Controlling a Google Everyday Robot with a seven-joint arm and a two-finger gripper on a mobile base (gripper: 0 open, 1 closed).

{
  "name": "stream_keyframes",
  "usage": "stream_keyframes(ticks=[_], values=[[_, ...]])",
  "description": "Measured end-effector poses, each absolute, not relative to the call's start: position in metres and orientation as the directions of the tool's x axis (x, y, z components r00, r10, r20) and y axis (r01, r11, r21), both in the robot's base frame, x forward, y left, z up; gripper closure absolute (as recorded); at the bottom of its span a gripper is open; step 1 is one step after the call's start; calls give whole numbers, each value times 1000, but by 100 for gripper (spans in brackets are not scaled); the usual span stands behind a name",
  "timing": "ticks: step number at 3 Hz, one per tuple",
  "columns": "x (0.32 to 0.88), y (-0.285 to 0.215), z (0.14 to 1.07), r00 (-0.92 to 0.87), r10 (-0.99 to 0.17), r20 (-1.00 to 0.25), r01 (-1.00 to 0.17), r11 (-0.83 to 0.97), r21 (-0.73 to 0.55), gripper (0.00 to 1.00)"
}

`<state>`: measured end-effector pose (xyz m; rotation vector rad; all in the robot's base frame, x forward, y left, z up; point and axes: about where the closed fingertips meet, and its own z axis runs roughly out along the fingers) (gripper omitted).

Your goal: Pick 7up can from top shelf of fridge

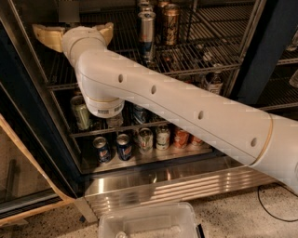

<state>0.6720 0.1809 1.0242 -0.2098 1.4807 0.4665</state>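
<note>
In the camera view, the fridge (32,125) is seen with its door open, its dark frame enclosing several wire racks above a ribbed stainless base panel (186,183). The white arm (186,107) is stretched from the lower right across the front of the racks to the upper left, where the gripper (73,28) is held at the level of the top shelf (223,46). Its two tan fingers (46,38) are seen spread well apart, one on each side of the wrist, and nothing is clamped between them. The 7up can (69,10) is made out only as a pale silvery shape at the upper edge, just beyond the gripper and between the lines of the fingers; whether it is touched cannot be told. To the right on the same shelf a tall slim silver-and-blue can (146,35) is stood upright, with a brown-and-gold can (171,23) beside and behind it. A small dark bottle (214,81) is seen on the rack below, near the right post. On a lower rack a green can (80,111) is stood at the left, partly hidden by the arm's joint. On the bottom rack a row of cans is lined up, among them two blue cans (101,148) and an orange can (180,138). A clear plastic bin (149,221) is set on the speckled floor before the base panel.
</note>
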Motion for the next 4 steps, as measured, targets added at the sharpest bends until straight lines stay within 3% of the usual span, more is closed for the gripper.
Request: stream_keyframes(ticks=[4], values=[[732, 188, 1037, 20, 70, -997, -458, 887, 53, 0]])
